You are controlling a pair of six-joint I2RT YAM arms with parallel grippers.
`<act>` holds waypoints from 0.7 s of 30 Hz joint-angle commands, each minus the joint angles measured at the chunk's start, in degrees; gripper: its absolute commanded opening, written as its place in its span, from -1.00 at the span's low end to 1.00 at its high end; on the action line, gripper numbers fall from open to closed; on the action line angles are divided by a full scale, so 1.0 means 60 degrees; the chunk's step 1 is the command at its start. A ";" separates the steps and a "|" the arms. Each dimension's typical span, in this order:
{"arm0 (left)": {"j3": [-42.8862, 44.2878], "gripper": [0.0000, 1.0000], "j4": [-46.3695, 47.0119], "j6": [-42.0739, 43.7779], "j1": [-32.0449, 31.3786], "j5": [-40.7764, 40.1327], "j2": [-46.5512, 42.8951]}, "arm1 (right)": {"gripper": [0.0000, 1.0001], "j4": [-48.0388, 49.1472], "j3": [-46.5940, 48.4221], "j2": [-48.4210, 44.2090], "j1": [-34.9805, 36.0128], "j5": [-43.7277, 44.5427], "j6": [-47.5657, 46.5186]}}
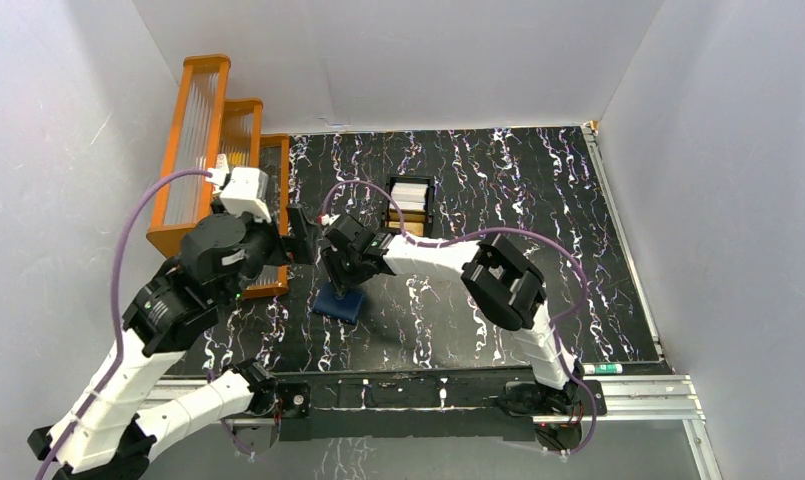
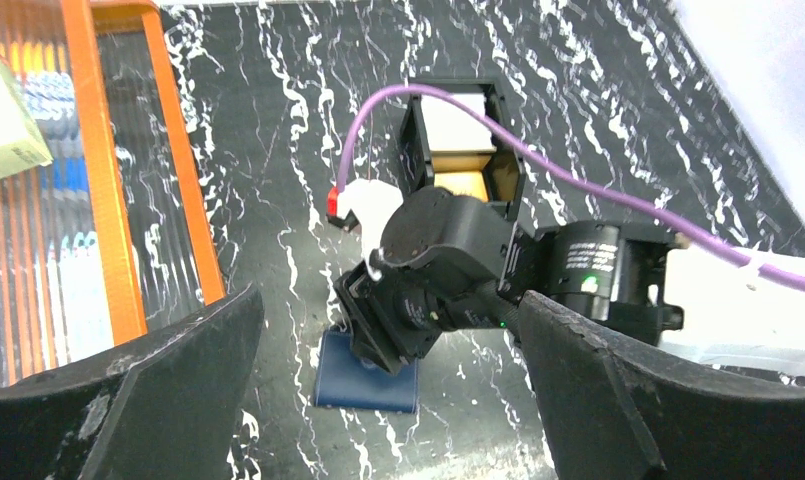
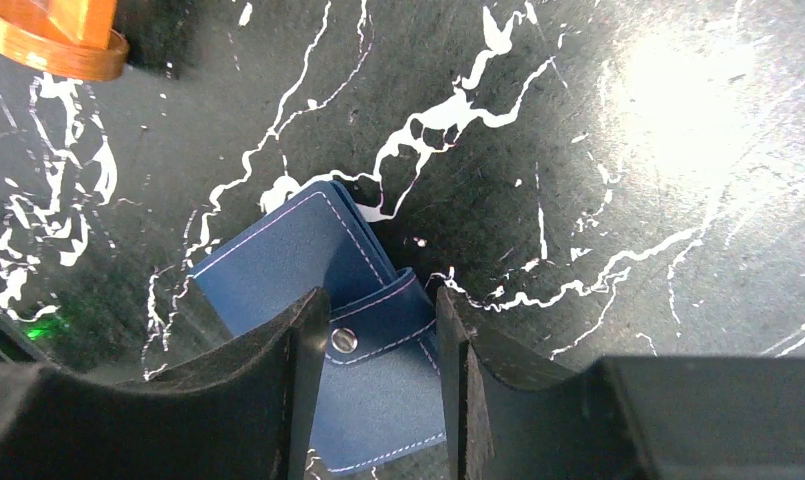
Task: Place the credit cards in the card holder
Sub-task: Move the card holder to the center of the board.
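Observation:
The navy card holder (image 1: 338, 303) (image 2: 363, 382) lies folded on the black marbled table, its snap tab (image 3: 378, 320) on top. My right gripper (image 1: 344, 272) (image 3: 383, 330) points down onto it, the fingers at either end of the tab, the jaws part open. The credit cards (image 1: 410, 193) (image 2: 454, 120), white ones with a tan one below, stand in a black open box (image 1: 388, 208) behind. My left gripper (image 1: 300, 236) (image 2: 388, 300) hovers wide open and holds nothing, left of the right wrist.
Orange ribbed racks (image 1: 193, 150) (image 2: 108, 170) stand along the left wall, close to the left arm. A pale yellow-green box (image 2: 8, 110) sits in one. A small marker-like stick (image 1: 603, 369) lies on the near rail at right. White walls enclose the table.

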 commanded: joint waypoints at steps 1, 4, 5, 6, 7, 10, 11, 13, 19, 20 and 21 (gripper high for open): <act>0.0096 0.97 0.0367 0.0042 0.0066 -0.0585 -0.0576 | 0.02 -0.0398 0.0601 0.0349 0.0202 0.0019 -0.0567; 0.0122 0.97 0.0330 0.0054 0.0064 -0.0804 -0.0656 | 0.03 -0.0594 0.0628 0.0504 0.0395 0.0313 -0.0756; 0.0128 0.97 0.0326 0.0024 0.0064 -0.0860 -0.0691 | 0.02 -0.0713 0.0663 0.0562 0.0454 0.0485 -0.0815; 0.0130 0.97 0.0329 0.0005 0.0064 -0.0898 -0.0752 | 0.03 -0.0887 0.0693 0.0593 0.0499 0.0661 -0.0881; 0.0131 0.97 0.0324 -0.0019 0.0065 -0.0917 -0.0793 | 0.02 -0.1033 0.0697 0.0606 0.0545 0.0862 -0.0938; 0.0045 0.97 0.0336 -0.0029 0.0065 -0.0945 -0.0917 | -0.30 -0.1110 0.0437 0.0446 0.0571 0.1122 -0.0980; -0.0008 0.97 0.0330 -0.0047 0.0064 -0.0949 -0.0945 | -0.41 -0.1125 0.0328 0.0366 0.0573 0.1207 -0.0936; -0.0183 0.96 0.0325 -0.0139 0.0076 -0.0905 -0.0954 | -0.60 -0.1191 0.0034 0.0122 0.0553 0.1434 -0.0715; -0.1398 0.86 0.0663 -0.0874 0.0071 0.0053 -0.0824 | -0.85 -0.1104 -0.1884 -0.1424 0.0127 0.1841 0.0742; -0.1624 0.84 0.0755 -0.1021 0.0065 0.0238 -0.0727 | -0.87 -0.0987 -0.2357 -0.1805 -0.0001 0.1841 0.0984; -0.1830 0.82 0.0818 -0.1184 0.0064 0.0435 -0.0598 | -0.89 -0.0767 -0.2884 -0.2224 -0.0140 0.1718 0.1227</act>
